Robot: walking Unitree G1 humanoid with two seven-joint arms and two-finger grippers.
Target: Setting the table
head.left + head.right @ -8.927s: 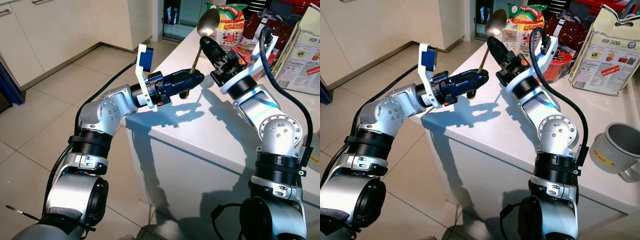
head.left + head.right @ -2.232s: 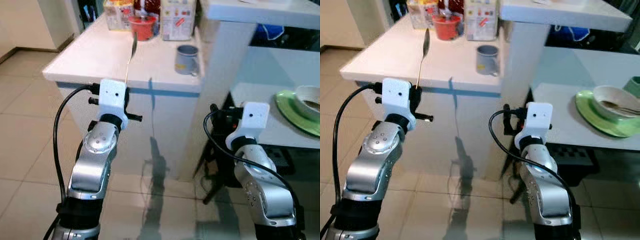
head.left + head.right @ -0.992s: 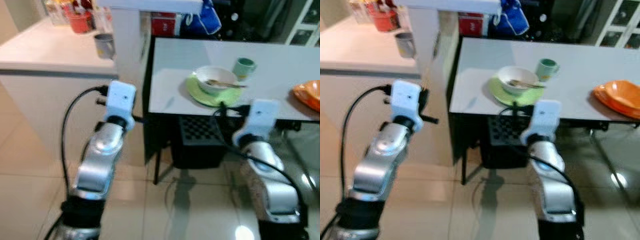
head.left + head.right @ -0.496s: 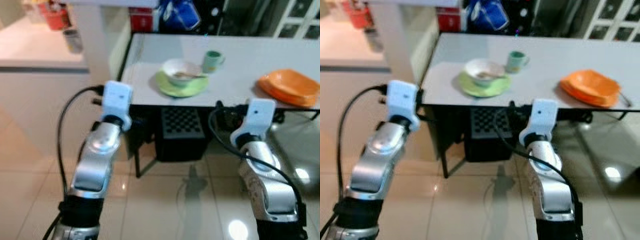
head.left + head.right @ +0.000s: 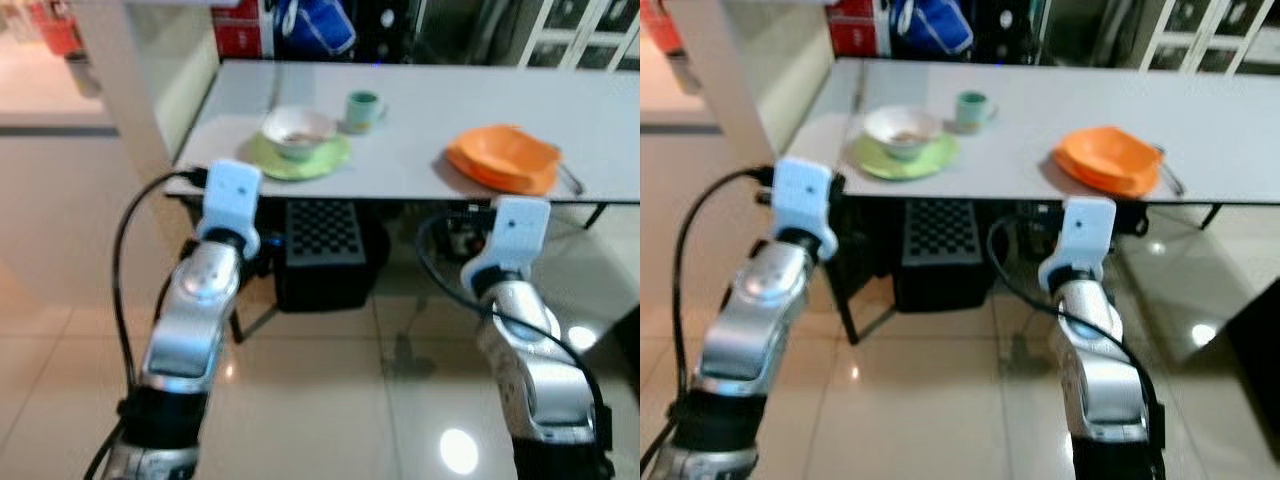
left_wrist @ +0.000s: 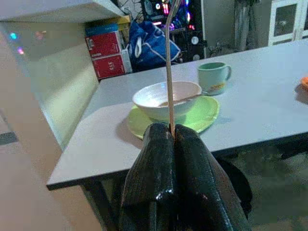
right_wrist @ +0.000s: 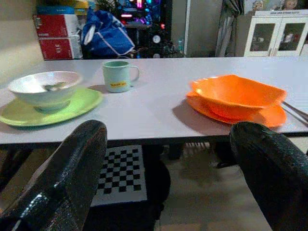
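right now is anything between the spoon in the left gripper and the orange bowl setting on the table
Nothing visible blocks it. The left gripper holds the spoon at the table's near edge; the orange bowl sits to the right, past bare table.

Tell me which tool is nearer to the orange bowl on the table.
Right. The right tool, open, sits just short of the table edge almost in front of the orange bowl. The left tool, shut on a spoon, faces the white bowl at the other end.

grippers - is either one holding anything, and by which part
The left gripper is shut on a spoon, pinching the lower end of its thin handle, which stands upright. The right gripper is open and holds nothing.
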